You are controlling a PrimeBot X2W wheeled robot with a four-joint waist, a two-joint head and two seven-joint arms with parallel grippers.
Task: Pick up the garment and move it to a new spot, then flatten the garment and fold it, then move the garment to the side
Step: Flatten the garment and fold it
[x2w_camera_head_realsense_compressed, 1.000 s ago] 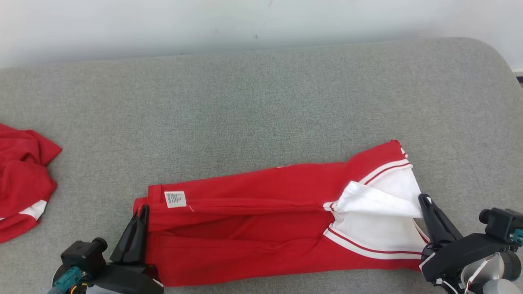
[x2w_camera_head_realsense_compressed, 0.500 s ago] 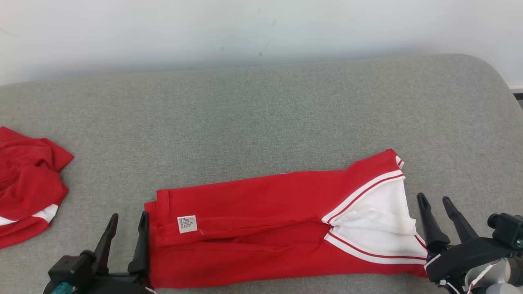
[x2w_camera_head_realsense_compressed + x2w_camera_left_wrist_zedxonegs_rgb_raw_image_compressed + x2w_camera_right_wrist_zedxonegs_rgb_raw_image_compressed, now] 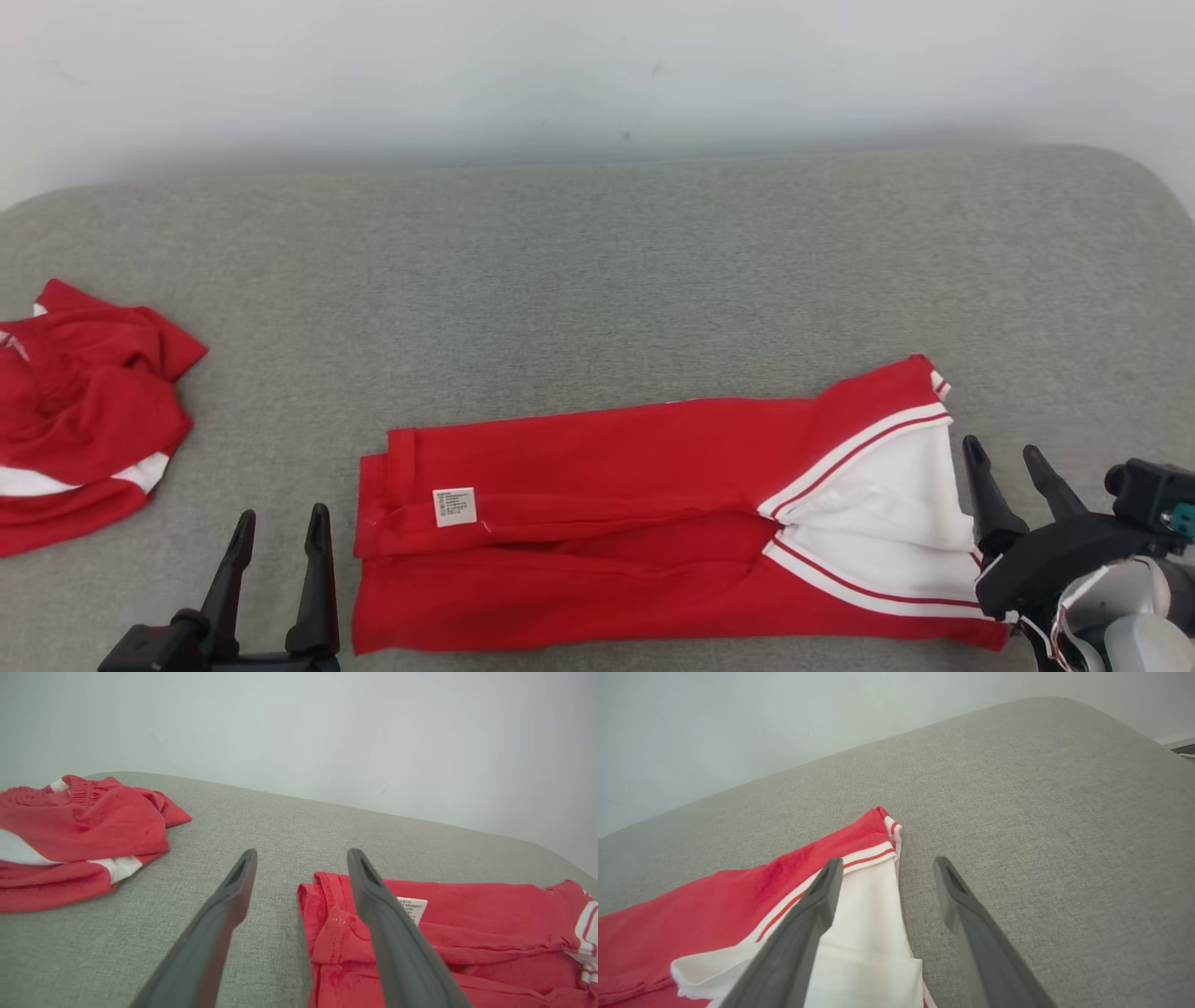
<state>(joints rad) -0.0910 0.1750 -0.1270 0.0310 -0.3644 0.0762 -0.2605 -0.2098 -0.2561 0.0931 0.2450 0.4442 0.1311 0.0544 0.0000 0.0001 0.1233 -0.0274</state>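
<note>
The folded red garment (image 3: 597,523) lies near the front edge of the grey upholstered surface (image 3: 597,280), a long strip running left to right, with its white striped end (image 3: 887,504) at the right and a label (image 3: 455,507) near the left. The left hand (image 3: 284,511) sits just beside the left hem, fingers apart and empty. The right hand (image 3: 1001,445) sits at the white end, fingers also apart, gripping nothing.

The layers look loosely stacked, with a ridge along the middle. A pinch that catches only the top layer would likely pull the fold open. Sliding the strip left risks running into the crumpled red heap (image 3: 84,411).

Nothing here serves as a container; both garments rest directly on the fabric.
</note>
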